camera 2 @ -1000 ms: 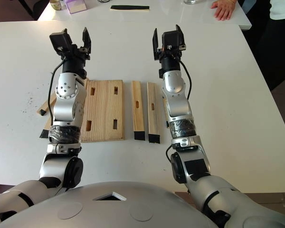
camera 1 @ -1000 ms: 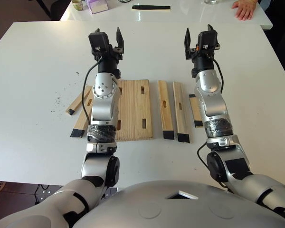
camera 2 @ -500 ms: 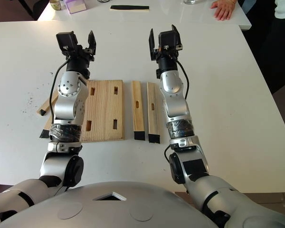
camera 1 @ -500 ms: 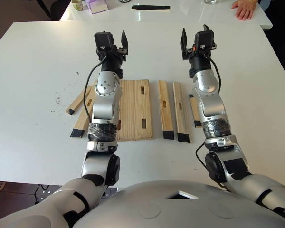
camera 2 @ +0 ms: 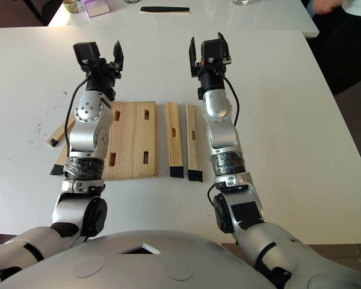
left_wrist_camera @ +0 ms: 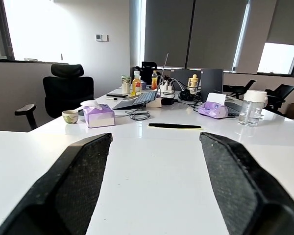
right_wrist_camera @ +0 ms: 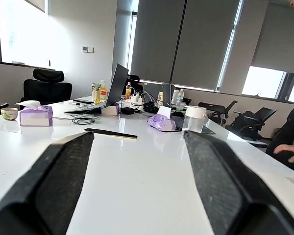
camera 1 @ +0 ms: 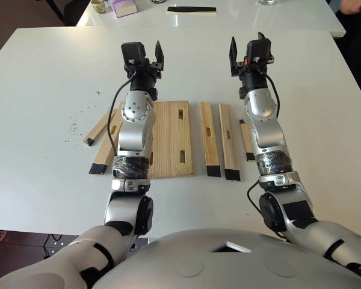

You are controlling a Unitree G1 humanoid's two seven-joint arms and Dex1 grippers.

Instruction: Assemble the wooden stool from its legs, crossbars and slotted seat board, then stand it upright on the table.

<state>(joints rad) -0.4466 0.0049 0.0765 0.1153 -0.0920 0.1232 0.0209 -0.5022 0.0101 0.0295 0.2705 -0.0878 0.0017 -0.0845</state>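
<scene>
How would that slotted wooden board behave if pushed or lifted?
The seat board looks like a rigid wooden slab, so it should stay stiff, not flop. Lying flat on the smooth white table, it would probably slide rather than roll or tip. Its thin edge may be awkward to pinch.

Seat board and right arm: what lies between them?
A slotted leg and a second leg lie side by side, flat on the table; left eye view shows it.

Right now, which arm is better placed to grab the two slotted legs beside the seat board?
Right, likely: open right gripper hovers just beyond the legs, which lie beside its forearm; left gripper hovers beyond the seat board.
</scene>
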